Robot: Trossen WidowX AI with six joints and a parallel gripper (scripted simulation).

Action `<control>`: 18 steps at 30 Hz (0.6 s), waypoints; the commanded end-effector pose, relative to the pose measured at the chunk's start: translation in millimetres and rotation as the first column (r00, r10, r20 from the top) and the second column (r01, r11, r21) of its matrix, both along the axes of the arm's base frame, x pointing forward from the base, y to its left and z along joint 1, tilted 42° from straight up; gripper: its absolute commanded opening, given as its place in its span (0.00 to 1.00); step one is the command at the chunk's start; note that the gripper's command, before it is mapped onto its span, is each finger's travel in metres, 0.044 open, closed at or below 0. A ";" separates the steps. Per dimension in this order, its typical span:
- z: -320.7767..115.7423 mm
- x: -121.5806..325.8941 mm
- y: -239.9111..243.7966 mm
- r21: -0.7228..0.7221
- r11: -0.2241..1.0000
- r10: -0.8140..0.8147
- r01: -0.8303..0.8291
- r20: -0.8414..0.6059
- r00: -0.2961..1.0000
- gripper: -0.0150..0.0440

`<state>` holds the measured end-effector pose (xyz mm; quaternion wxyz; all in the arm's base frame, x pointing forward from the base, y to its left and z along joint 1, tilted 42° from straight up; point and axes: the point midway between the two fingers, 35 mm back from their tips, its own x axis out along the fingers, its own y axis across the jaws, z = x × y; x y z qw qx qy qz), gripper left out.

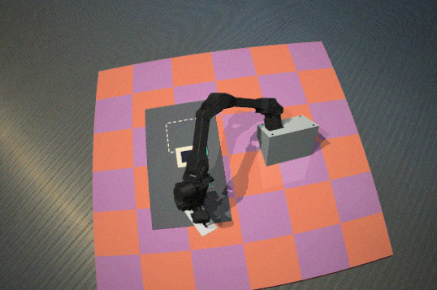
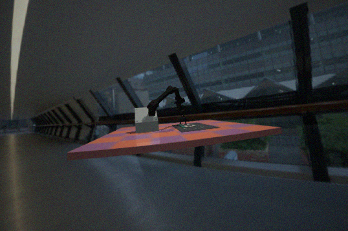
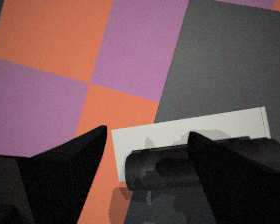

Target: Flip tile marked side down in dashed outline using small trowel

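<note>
The tile [image 1: 185, 156], cream-edged with a dark centre, lies face up on the grey mat [image 1: 162, 205] [image 3: 231, 55], beside the dashed outline [image 1: 180, 120]; the arm hides part of both. A pale flat plate [image 1: 205, 231] [image 3: 216, 122] lies across the mat's edge onto the table. A black cylindrical handle [image 3: 141, 170] lies over it, sideways in the wrist view; whether they are one piece is unclear. My gripper [image 2: 183, 123] [image 3: 148, 134] is open above them, its fingers set to close along the handle's line. The right finger overlaps the handle in view; nothing is held.
A thin teal tool [image 1: 207, 151] shows beside the forearm, near the tile, mostly hidden by the arm. The arm rises from a grey box [image 1: 290, 145] [image 2: 146, 125] on the orange and purple checkered table [image 1: 268, 215] [image 2: 155, 142]. The arm arches over the mat.
</note>
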<state>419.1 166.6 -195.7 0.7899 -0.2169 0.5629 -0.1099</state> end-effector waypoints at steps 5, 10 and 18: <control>-4.1 -5.5 -1.2 -0.049 0.969 0.239 -0.242 -0.062 0.969 0.76; -4.2 -8.3 -1.9 -0.085 0.915 0.386 -0.394 -0.100 0.917 0.76; -2.1 -13.8 -3.6 -0.145 0.777 0.590 -0.612 -0.169 0.790 0.76</control>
